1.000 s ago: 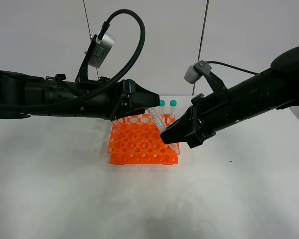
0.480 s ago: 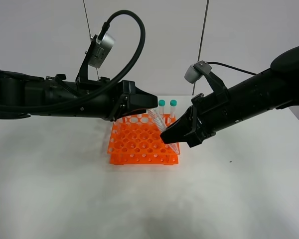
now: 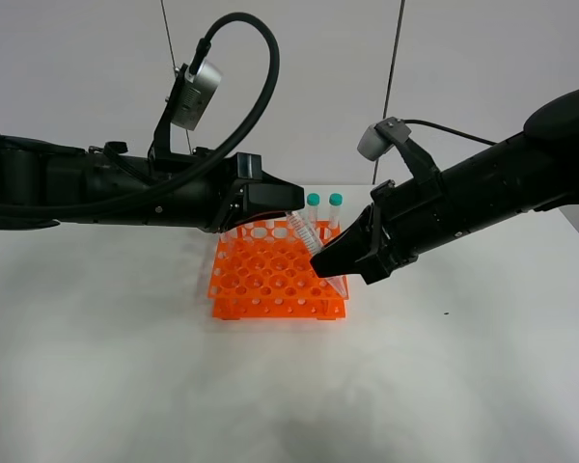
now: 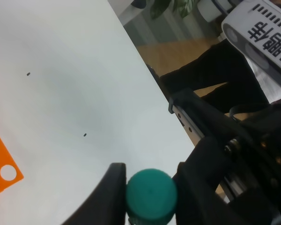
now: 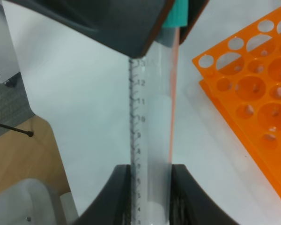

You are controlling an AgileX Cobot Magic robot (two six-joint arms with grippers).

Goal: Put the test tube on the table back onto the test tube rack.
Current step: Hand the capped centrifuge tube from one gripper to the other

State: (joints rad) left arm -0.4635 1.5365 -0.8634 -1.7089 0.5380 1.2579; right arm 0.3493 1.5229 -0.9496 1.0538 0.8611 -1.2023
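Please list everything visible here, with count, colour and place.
Slim clear plastic test tube with teal-green cap: one, clear, tilted above the rack, held by both arms.
Standing capped tubes: two visible, teal caps, rack's back row; more may hide behind the left arm.
Bright orange plastic test tube rack: one, orange, table centre.
White matte table: one, white, under everything.
Left arm's fingers: one pair, black, shut on the tube's cap.
Right arm's fingers: one pair, black, shut on the tube's body.
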